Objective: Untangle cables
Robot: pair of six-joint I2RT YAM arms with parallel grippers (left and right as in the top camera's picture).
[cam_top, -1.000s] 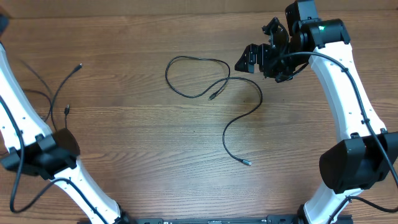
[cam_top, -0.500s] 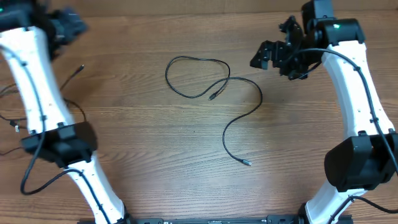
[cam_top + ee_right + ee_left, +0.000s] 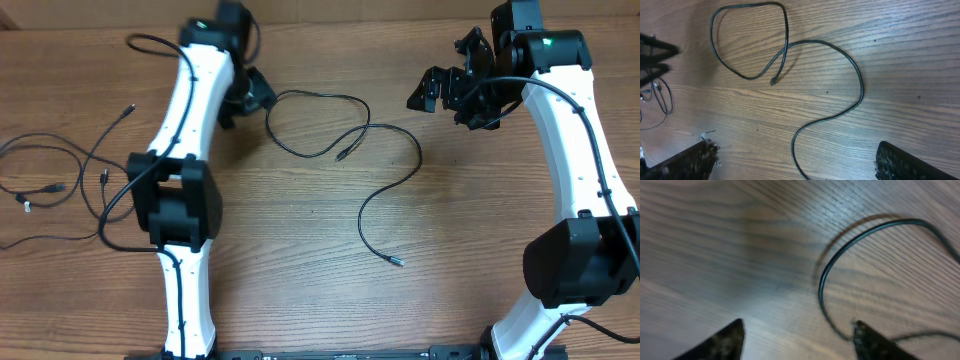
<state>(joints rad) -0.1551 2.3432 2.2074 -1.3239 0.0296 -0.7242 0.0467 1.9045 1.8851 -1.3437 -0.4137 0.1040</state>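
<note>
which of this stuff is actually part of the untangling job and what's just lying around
Part of the job:
- looped cable in the middle
- cable bunch at the left edge

Just lying about:
- nothing else loose in view; only the table under them

1. Overhead view: fixed above the table (image 3: 300, 250), facing straight down from well away. Both arms show whole, with their bases at the lower edge.
2. Left wrist view: very near the tabletop and blurred, angled down past the left gripper (image 3: 797, 325), whose tips sit at the lower edge. Only one bend of the looped cable (image 3: 821, 282) fits in.
3. Right wrist view: higher and oblique, looking across the table past the right gripper (image 3: 795, 155), whose tips sit in the lower corners.
4. Shared field: the looped cable appears in all three views.
</note>
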